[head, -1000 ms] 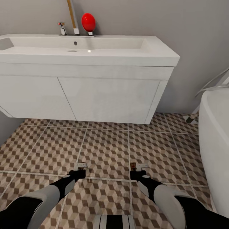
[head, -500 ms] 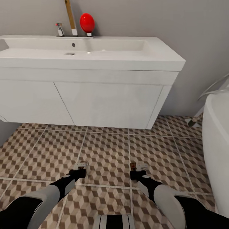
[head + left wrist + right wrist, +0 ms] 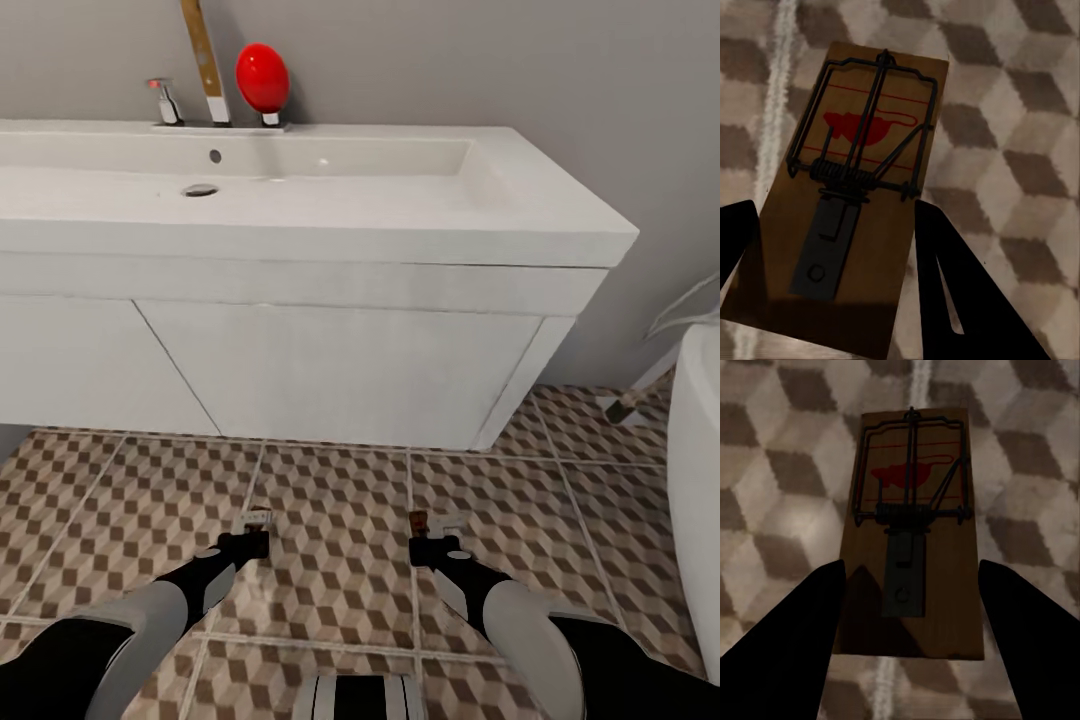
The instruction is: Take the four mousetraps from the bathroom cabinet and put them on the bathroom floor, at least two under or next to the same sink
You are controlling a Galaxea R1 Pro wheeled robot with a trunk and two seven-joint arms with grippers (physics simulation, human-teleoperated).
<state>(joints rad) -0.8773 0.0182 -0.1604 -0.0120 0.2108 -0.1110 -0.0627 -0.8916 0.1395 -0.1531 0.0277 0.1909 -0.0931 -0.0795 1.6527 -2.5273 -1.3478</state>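
My left gripper (image 3: 254, 528) hangs low over the bathroom floor (image 3: 340, 570), shut on a brown wooden mousetrap (image 3: 862, 172) with dark wire parts. Its black fingers (image 3: 945, 277) press the board's two long edges. My right gripper (image 3: 428, 530) holds a second mousetrap (image 3: 915, 510) the same way, and that trap shows as a small brown sliver (image 3: 417, 520) in the head view. Both grippers are a short way in front of the white bathroom sink (image 3: 330, 190) and its wall-hung vanity (image 3: 340, 370). The cabinet is in view.
A chrome faucet (image 3: 165, 100), a red egg-shaped object (image 3: 262, 78) and a gold bar stand behind the basin. The white bathtub (image 3: 700, 480) rises at the right edge, with a hose beside it. A gap runs under the vanity.
The whole view has closed in on the sink and vanity, so the camera has moved forward. Both grippers keep their traps and their places in the picture.
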